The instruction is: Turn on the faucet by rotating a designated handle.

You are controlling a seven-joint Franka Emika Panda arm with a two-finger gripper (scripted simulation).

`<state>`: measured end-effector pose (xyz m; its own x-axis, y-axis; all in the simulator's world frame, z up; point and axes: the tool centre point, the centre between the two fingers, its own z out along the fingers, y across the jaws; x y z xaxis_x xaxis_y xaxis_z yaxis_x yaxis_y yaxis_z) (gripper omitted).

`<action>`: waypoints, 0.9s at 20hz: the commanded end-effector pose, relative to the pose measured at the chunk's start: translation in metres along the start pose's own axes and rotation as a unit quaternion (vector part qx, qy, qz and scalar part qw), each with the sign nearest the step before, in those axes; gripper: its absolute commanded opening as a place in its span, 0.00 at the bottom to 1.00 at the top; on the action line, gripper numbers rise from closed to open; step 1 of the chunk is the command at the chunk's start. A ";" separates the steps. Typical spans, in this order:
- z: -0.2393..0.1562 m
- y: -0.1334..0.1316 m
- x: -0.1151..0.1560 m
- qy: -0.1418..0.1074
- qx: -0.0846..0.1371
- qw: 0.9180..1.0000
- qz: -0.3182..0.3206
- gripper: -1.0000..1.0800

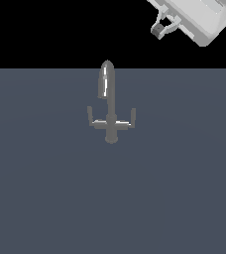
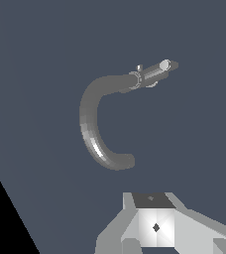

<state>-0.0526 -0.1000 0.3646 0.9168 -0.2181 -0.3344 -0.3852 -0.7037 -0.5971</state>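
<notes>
Your pale grey hand point(image 1: 160, 29), fingers slightly parted and empty, hangs well clear of the small grey arched-spout faucet point(image 1: 109, 106); approach its thin right-hand lever handle point(image 1: 126, 120) from the side.

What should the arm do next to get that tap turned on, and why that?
Probably bring the gripper down toward the handle, the lever on the exterior view's right. The gripper hangs high, well apart from the faucet and touching nothing, so it must close that gap before it can push the lever around.
</notes>
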 end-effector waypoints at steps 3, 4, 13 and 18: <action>0.010 0.010 0.026 -0.018 0.045 0.999 0.017 0.00; 0.013 0.013 0.032 -0.022 0.055 0.998 0.021 0.00; 0.041 0.034 0.082 -0.061 0.147 0.985 0.058 0.00; 0.061 0.045 0.109 -0.084 0.201 0.973 0.080 0.00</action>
<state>0.0180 -0.1147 0.2663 0.8323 -0.1744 -0.5262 -0.5502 -0.3753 -0.7459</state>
